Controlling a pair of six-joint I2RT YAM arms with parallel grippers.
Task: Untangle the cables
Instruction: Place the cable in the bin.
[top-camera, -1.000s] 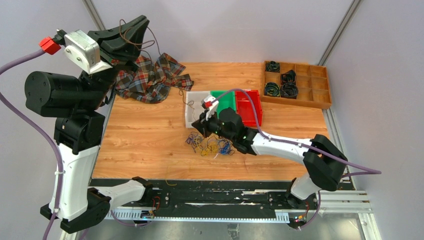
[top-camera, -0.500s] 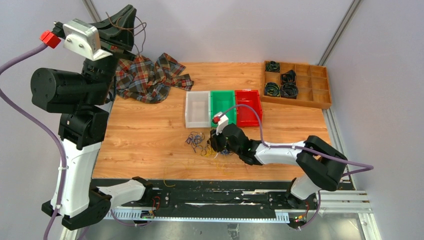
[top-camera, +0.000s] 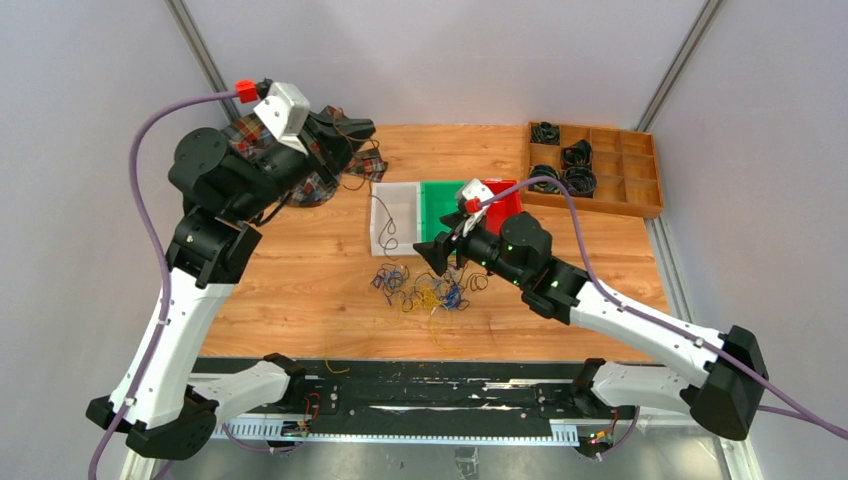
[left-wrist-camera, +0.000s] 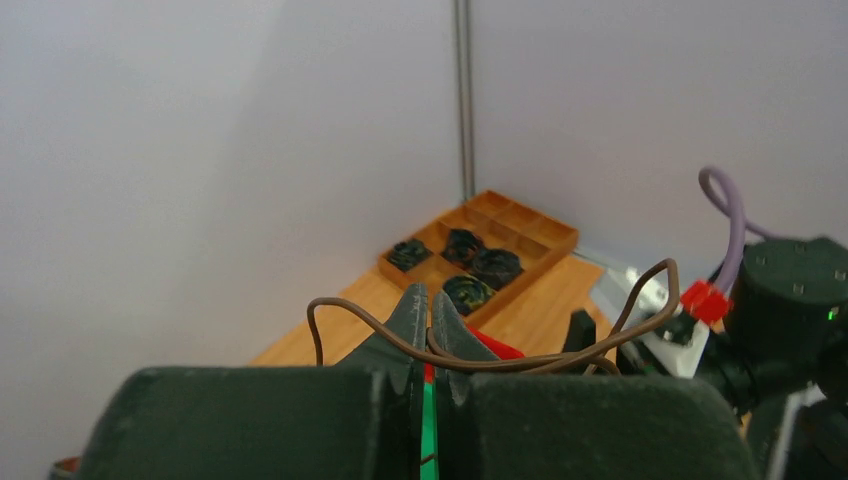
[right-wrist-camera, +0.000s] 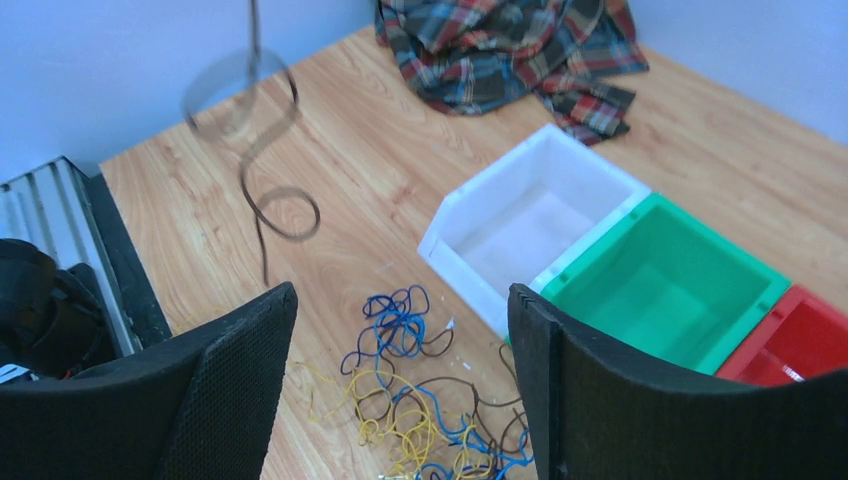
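Note:
The cables (top-camera: 425, 290) lie as a loose tangle of yellow, blue and brown wires on the wooden table, just in front of the bins; the right wrist view shows this tangle (right-wrist-camera: 430, 400) too. My right gripper (top-camera: 440, 255) hovers well above it, open with nothing between its fingers (right-wrist-camera: 400, 293). High over the table's back left, my left gripper (top-camera: 362, 133) is shut on one brown wire (left-wrist-camera: 520, 360). That wire (top-camera: 384, 228) dangles in loops down to the white bin, and the dangling wire (right-wrist-camera: 265, 185) also shows in the right wrist view.
A white bin (top-camera: 395, 240), a green bin (top-camera: 445, 195) and a red bin (top-camera: 505, 205) stand in a row behind the tangle. A plaid cloth (top-camera: 368, 162) lies at the back left. A wooden tray (top-camera: 640, 205) with coiled black cords sits at the back right.
My left arm swung down and right from high up, carrying the brown wire over the white bin. My right gripper opened and rose off the tangle.

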